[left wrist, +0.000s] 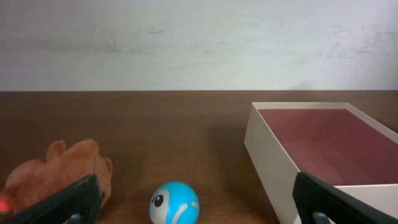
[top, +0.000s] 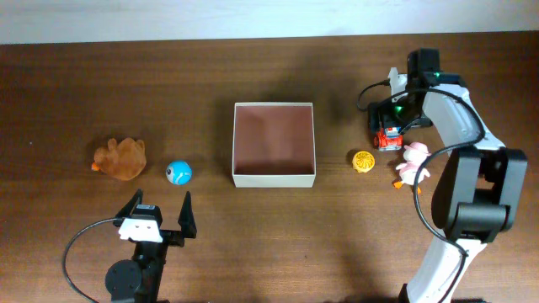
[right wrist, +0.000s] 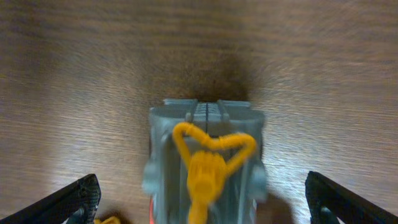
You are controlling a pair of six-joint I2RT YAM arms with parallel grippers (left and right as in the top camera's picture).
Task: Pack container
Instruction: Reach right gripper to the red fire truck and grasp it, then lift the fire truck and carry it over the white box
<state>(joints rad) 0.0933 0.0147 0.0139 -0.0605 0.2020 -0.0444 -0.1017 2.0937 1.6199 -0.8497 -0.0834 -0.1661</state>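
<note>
The container (top: 274,178), a shallow square box with white walls and a pinkish-brown inside, stands empty mid-table; the left wrist view has it at the right (left wrist: 267,155). My left gripper (top: 161,204) is open near the front edge. It faces a blue ball (top: 178,172) that lies ahead between its fingers (left wrist: 174,203). My right gripper (top: 389,116) hangs open straight above a grey and red toy truck (top: 388,136). In its wrist view the truck (right wrist: 205,155) fills the space between the wide fingers (right wrist: 68,202), untouched.
A brown plush toy (top: 120,158) lies left of the blue ball. A yellow toy (top: 363,161) and a pink duck toy (top: 413,162) sit right of the container, close to the truck. The right arm's base rises at the front right.
</note>
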